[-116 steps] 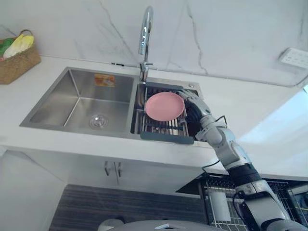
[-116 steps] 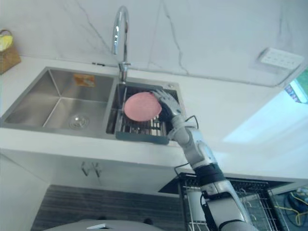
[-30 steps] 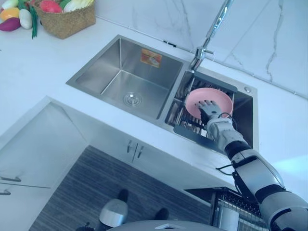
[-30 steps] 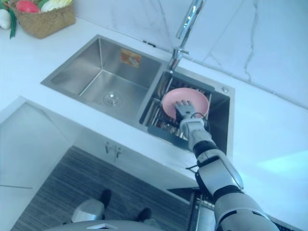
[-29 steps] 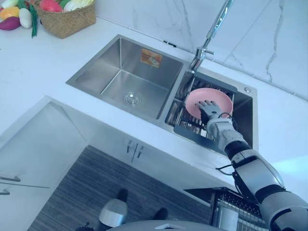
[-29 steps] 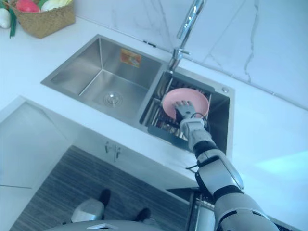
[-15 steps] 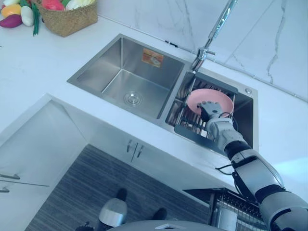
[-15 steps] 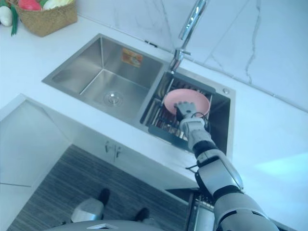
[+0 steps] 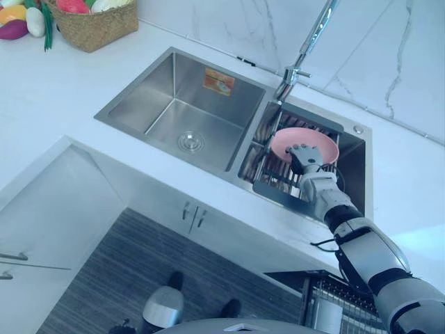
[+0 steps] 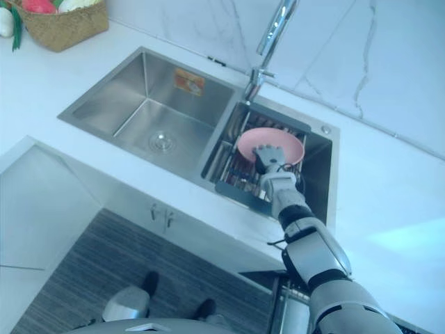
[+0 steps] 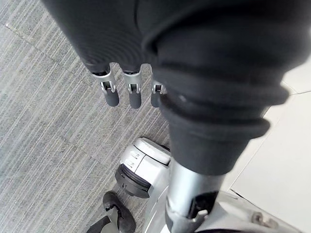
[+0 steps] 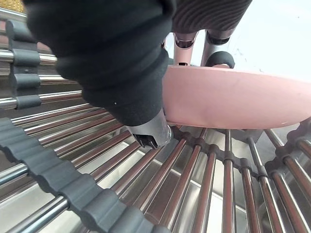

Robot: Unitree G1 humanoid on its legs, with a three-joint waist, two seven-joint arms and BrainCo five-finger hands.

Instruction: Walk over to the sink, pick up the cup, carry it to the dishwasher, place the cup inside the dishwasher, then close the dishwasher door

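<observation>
Outstretched right robot hand (image 9: 304,156) over sink rack (image 9: 273,197), clamped on pink plate (image 9: 314,140), left robot hand (image 11: 109,41) hanging slack

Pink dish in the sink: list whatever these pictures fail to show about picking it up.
Right robot hand's hold on the pink dish: its own dark cover blocks it in the right wrist view; too small in the eye views.
Dish's depth: robot hand overlaps it from above.
Dishwasher rack: cut by the eye views' bottom edge.

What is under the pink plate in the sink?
A roll-up rack of steel rods lies under the pink plate, with the sink basin shining between the rods. Whatever sits directly beneath the plate's middle is covered.
</observation>
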